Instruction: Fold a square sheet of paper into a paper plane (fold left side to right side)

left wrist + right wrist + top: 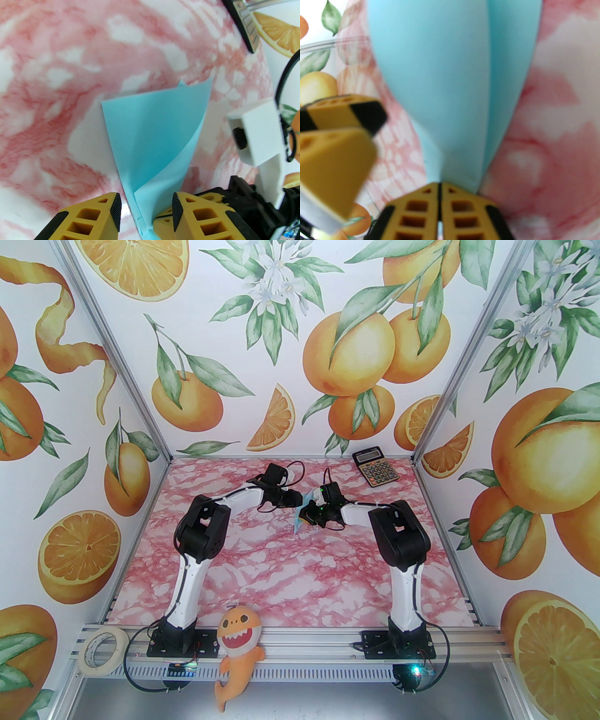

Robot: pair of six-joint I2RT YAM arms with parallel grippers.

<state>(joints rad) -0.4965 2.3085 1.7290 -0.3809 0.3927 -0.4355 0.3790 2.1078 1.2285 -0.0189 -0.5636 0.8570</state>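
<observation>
Square sheet of paper (152, 131), loosely doubled over, is pinched by the closed right gripper (440, 185). Left gripper (146, 206) stands open, a finger either side of it.

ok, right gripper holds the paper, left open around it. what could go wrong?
1. The paper bows, one layer curled loose; if the left gripper closes now, the crease may land crooked.
2. The right gripper pinches only the paper's narrow end; a tug might slip or tear it.
3. The two sit very close together and could clash.
</observation>
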